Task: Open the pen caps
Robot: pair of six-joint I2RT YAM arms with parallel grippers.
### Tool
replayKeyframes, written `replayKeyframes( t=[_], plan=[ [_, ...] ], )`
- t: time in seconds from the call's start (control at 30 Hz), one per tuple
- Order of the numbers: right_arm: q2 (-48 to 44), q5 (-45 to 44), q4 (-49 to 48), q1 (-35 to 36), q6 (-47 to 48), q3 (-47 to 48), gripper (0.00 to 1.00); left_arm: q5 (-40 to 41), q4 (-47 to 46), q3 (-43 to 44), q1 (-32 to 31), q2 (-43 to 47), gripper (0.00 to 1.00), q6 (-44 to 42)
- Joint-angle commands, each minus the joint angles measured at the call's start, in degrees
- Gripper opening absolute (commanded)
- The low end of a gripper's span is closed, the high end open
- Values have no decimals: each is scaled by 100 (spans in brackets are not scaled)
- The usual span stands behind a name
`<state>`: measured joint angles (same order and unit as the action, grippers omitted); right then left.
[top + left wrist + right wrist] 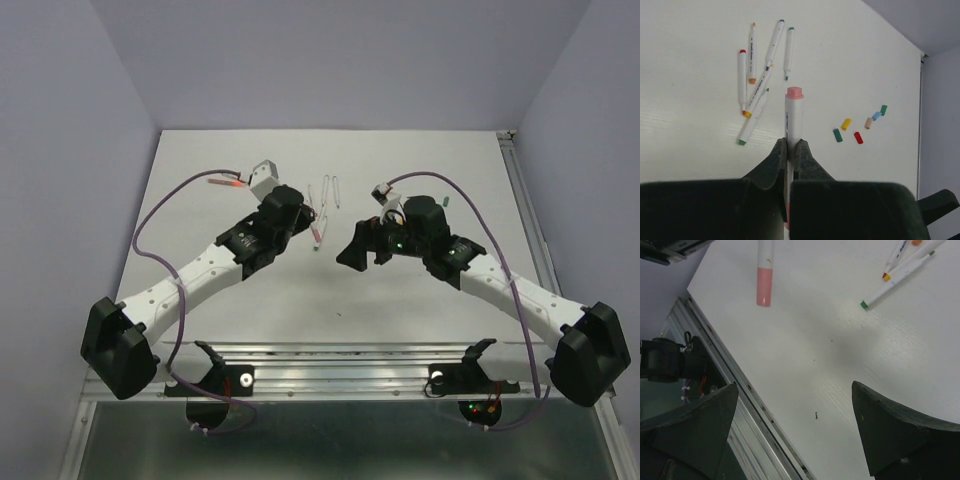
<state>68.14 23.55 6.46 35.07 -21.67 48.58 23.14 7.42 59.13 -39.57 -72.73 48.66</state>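
My left gripper (pixel 790 145) is shut on a white pen (pixel 794 120) that points away from it, with a pink cap (pixel 794 92) still on its near end. The pen's capped end (pixel 764 287) shows in the right wrist view. Several loose pen caps lie on the table to its right: green (pixel 837 135), yellow (pixel 846 124), red (pixel 858 137), peach (pixel 868 123), blue (pixel 876 115) and green (pixel 883 110). My right gripper (pixel 795 386) is open wide and empty above bare table, apart from the pen. From above, the left gripper (pixel 300 212) and right gripper (pixel 355 250) face each other at mid table.
Several white pens (pixel 757 92) lie in a loose fan on the table ahead and left of the left gripper; a few show in the right wrist view (pixel 895 282). A metal rail (pixel 740 390) runs along the table's near edge.
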Motion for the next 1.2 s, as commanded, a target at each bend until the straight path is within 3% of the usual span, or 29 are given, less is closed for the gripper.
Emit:
replayKeyframes(
  t=[0.0, 0.13, 0.33, 0.53, 0.87, 1.1, 1.17],
  plan=[
    [191, 527, -804, 272, -153, 239, 100, 868, 84, -174, -437, 39, 0, 1258],
    [261, 625, -1015, 343, -390, 284, 100, 973, 93, -51, -718, -22, 0, 1444],
    [463, 36, -822, 404, -470, 398, 100, 1053, 119, 133, -1070, -127, 0, 1646],
    [753, -52, -822, 474, -496, 644, 91, 1132, 234, 256, -1211, -215, 0, 1743],
    [1026, 88, -786, 518, -733, 829, 42, 1176, 269, 300, -1272, -224, 0, 1778],
    [1000, 387, -682, 518, -812, 803, 1, 1307, 199, 327, -1272, -251, 0, 1752],
    [947, 501, -516, 527, -777, 759, 1, 1491, 146, 370, -1272, -250, 0, 1647]
  ],
)
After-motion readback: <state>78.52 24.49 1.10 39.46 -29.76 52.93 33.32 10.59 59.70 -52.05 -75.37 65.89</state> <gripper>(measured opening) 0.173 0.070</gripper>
